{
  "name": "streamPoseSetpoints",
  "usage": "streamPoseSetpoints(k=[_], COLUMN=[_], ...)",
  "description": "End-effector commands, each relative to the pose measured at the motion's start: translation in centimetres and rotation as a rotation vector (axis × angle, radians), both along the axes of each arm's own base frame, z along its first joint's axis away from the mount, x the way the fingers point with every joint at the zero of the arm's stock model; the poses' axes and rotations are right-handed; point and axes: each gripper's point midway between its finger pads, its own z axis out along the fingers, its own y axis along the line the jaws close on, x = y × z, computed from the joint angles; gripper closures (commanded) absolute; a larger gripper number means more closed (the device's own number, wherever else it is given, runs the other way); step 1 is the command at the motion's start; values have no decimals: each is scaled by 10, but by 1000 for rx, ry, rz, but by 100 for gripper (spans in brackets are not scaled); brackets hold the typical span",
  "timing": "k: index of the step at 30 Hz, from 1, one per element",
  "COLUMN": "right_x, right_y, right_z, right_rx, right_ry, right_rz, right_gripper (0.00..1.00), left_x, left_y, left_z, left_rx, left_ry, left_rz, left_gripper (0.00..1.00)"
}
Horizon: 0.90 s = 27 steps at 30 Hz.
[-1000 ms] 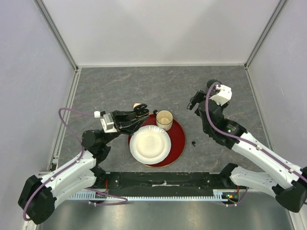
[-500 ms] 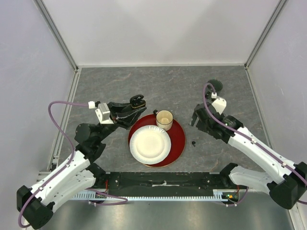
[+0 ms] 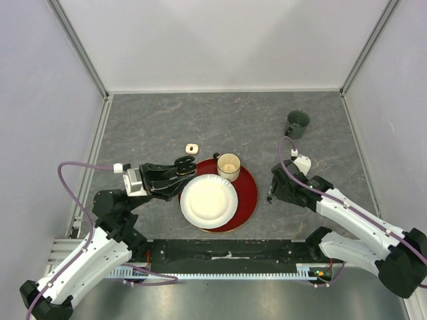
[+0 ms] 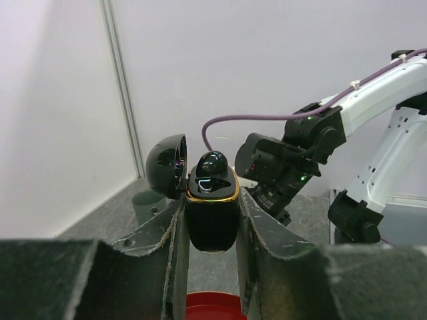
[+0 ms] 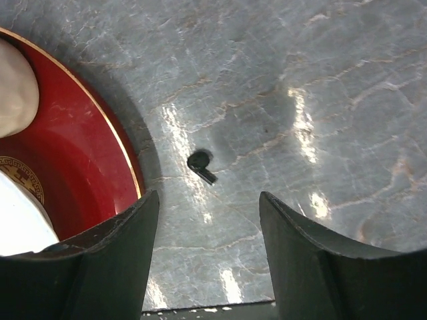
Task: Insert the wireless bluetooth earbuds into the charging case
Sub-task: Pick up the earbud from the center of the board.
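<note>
Top external, left fingers [image 3: 181,176]: clamped on the black charging case [image 3: 186,161], at the left edge of the red tray [image 3: 248,190].
Top external, right fingers [image 3: 271,193]: low over the tabletop [image 3: 147,127], just right of the tray; their spread cannot be told from this view.
Top external, tray load: white paper plate [image 3: 209,200] and cream mug [image 3: 229,166].
Top external, other items: small white piece [image 3: 192,148] just beyond the tray; dark cup [image 3: 297,123] at far right.
Left wrist, charging case: upright between both fingers, lid open to the left, a glossy seated earbud [image 4: 212,164] in its top.
Right wrist, fingers: wide apart, touching nothing.
Right wrist, loose earbud [image 5: 201,166]: black, lying on the tabletop between the fingers, near the tray's rim.
</note>
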Motion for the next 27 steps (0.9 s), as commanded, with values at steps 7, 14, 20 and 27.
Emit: streamPoseSetpoints(k=[7, 14, 20, 27], right_x=[22, 27, 26, 28], right_y=[24, 24, 27, 24], right_z=[-16, -10, -9, -10], right_rx=[-22, -37, -45, -80], right_ry=[10, -26, -17, -4], right_rz=[116, 159, 198, 212], right_gripper=[31, 27, 27, 26], left_x=[-4, 2, 5, 6], left_y=[3, 0, -1, 0], left_z=[-9, -10, -8, -9], left_rx=[37, 54, 53, 45], left_ry=[9, 28, 37, 57], left_rz=[11, 17, 19, 24], left_gripper=[98, 98, 98, 98])
